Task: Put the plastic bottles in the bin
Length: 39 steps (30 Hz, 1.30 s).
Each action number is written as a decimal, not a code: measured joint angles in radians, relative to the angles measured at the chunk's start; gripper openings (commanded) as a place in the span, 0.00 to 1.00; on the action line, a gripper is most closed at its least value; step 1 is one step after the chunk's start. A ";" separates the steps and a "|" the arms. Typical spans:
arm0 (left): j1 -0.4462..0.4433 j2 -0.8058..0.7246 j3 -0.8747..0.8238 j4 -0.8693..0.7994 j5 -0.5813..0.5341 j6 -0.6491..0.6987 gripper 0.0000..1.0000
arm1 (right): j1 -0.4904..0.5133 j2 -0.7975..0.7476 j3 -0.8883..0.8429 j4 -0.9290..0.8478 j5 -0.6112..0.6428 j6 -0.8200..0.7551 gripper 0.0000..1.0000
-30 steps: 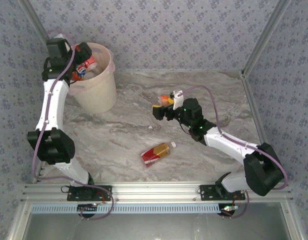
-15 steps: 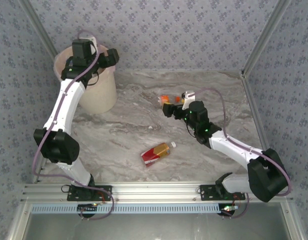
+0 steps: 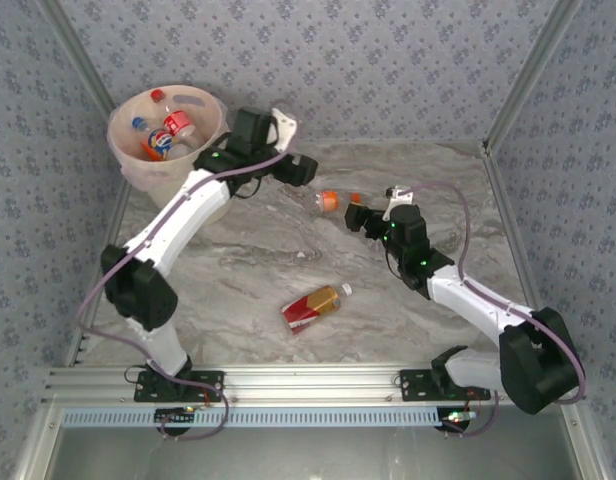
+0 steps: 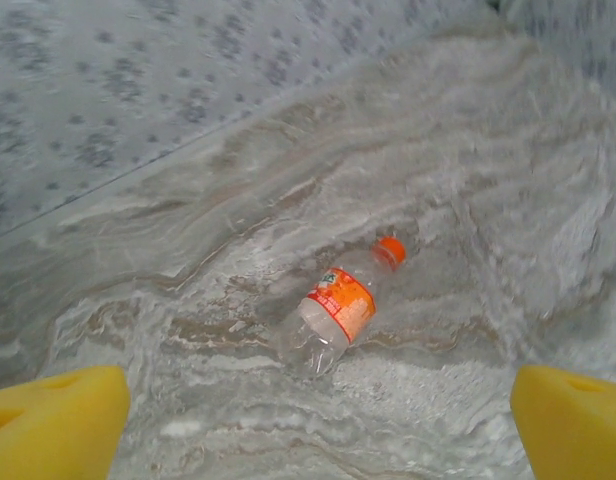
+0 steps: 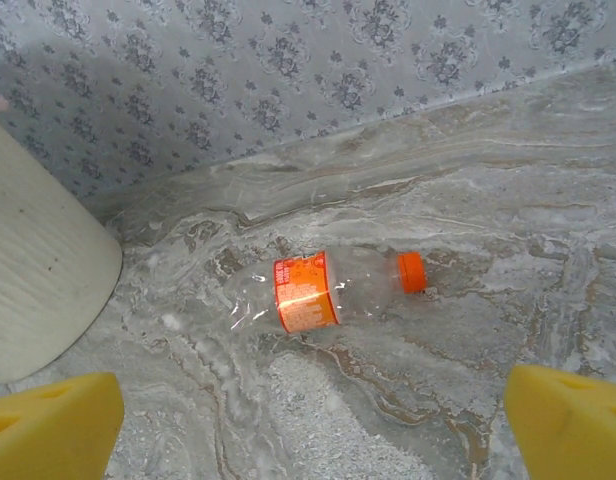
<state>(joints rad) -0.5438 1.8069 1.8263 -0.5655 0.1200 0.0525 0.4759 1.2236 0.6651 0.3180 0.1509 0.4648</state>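
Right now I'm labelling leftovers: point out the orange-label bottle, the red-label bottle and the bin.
orange-label bottle (image 5: 306, 292), right wrist view, on its orange label.
red-label bottle (image 3: 308, 310), top external view, on its red label.
bin (image 3: 116, 138), top external view, on its left rim.

An orange-capped bottle (image 5: 328, 290) lies flat on the marble table (image 5: 508, 200). The bin (image 5: 38, 270) stands left; my fingers (image 5: 58, 425) gape wide
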 measured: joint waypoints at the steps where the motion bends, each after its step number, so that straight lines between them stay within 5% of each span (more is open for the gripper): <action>1: -0.010 0.040 0.021 -0.005 0.000 0.042 0.98 | -0.003 -0.009 -0.003 -0.005 0.004 0.002 1.00; 19: -0.026 0.499 0.348 -0.150 0.186 0.511 0.98 | -0.075 -0.214 -0.046 -0.189 0.074 0.018 1.00; 34: -0.026 0.768 0.515 -0.140 0.103 0.591 0.97 | -0.083 -0.314 -0.046 -0.317 0.100 0.019 1.00; 39: -0.028 0.784 0.515 -0.140 0.072 0.600 0.86 | -0.084 -0.320 -0.046 -0.340 0.108 0.026 1.00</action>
<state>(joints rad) -0.5716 2.5904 2.3409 -0.7059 0.1921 0.6525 0.3920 0.9039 0.6193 -0.0216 0.2584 0.4908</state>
